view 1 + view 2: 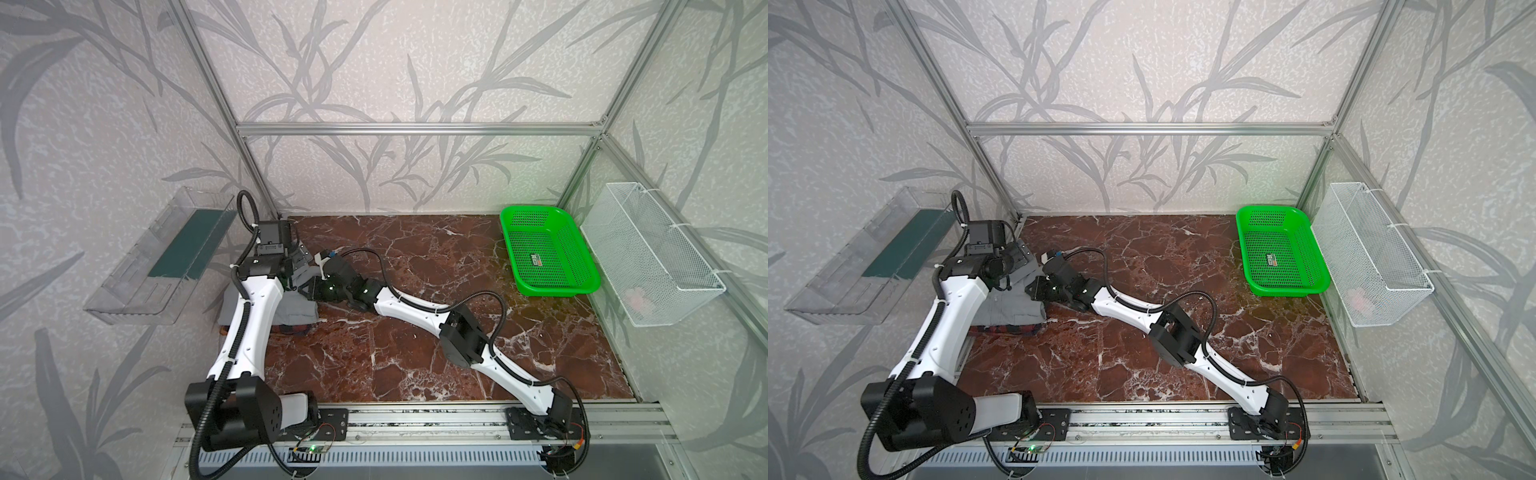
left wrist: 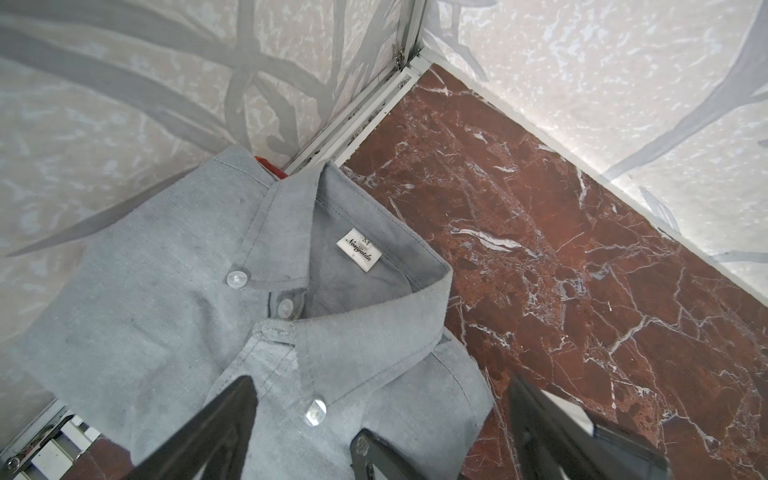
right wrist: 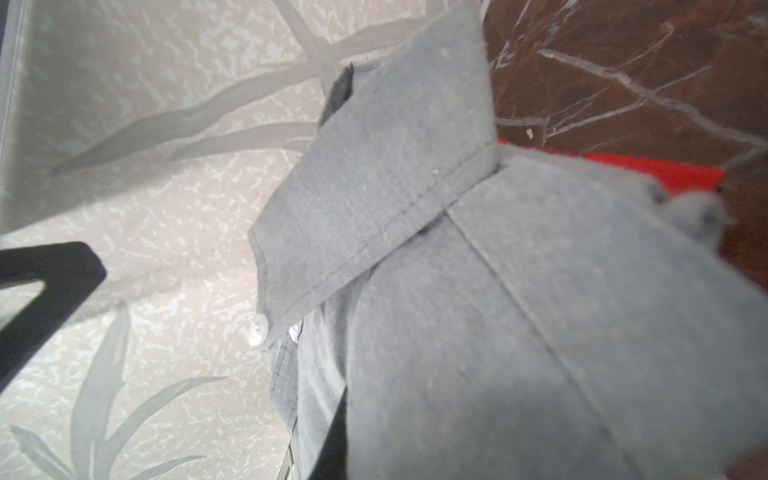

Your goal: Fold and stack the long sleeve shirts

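A folded light grey shirt (image 1: 297, 313) (image 1: 1013, 307) lies near the back left corner of the marble table, on top of the red-and-black plaid shirt (image 1: 297, 330) (image 1: 1013, 329), of which only an edge shows. In the left wrist view its collar, label and buttons face up (image 2: 291, 266). My left gripper (image 1: 301, 259) (image 2: 380, 386) hangs open just above the collar with nothing between its fingers. My right gripper (image 1: 309, 286) (image 1: 1034, 289) reaches across and is shut on the grey shirt's shoulder edge. In the right wrist view cloth (image 3: 498, 311) covers its jaws.
The enclosure's wall and aluminium corner post (image 2: 409, 37) stand right behind the shirts. A green plastic basket (image 1: 536, 209) sits at the back right. A white wire basket (image 1: 648, 245) hangs on the right wall and a clear tray (image 1: 158, 257) on the left wall.
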### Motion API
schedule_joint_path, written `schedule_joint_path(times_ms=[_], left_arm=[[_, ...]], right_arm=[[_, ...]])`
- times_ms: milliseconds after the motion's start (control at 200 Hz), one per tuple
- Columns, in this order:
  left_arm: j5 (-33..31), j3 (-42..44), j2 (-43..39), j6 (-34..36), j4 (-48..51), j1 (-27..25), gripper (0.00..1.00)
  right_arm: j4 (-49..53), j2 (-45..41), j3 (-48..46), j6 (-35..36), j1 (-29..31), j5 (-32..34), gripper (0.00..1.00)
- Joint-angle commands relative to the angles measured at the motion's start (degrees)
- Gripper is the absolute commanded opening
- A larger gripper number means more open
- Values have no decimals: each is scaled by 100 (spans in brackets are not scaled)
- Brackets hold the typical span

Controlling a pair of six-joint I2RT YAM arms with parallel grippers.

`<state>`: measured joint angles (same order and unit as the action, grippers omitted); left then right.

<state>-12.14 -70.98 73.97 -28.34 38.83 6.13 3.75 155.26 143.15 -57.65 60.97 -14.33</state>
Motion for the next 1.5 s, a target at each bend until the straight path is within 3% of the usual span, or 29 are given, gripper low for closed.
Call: schedule_joint_path(times_ms=[0,180,310,425,590,860,1040,1075,1170,1255,1350,1425,1495], left_arm=[[-153,-299,-191,106,73,-180,94],[-193,-224,-265,243,-37,-536,95],[-95,107,-468,350,-410,-627,95],[21,138,-523,410,-518,-683,99],[115,112,-534,443,-595,-758,99],[160,235,-681,469,-827,-823,99],[619,729,-858,582,-1460,-872,99],[745,928,-931,620,-1729,-901,99],[1135,1614,-1189,957,-2660,-1052,99],[913,2128,-1353,1175,-3194,-1214,99],[326,2457,-1342,1052,-3284,-1222,99],[314,2815,-1318,1280,-3653,-1225,99],[-14,3043,-1236,1286,-3817,-1220,99]], right_arm=[[-17,63,272,-51,93,-26,0],[-150,20,151,4,125,-72,0],[-184,-264,-196,232,75,-97,37],[-142,-592,-495,524,-26,-101,54],[-205,-1155,-1121,790,-184,-122,60],[-825,-2515,-3002,1032,-725,88,73],[-1115,-3851,-4703,1310,-1331,429,75],[-1194,-4161,-5075,1364,-1502,447,82],[-823,-5076,-5833,2016,-1876,794,91],[-507,-6033,-6550,2943,-2143,1340,100],[-368,-7160,-7449,3845,-2407,2068,99],[-359,-7970,-8206,4461,-2567,2846,99],[-325,-8585,-8830,4712,-2889,3099,99]])
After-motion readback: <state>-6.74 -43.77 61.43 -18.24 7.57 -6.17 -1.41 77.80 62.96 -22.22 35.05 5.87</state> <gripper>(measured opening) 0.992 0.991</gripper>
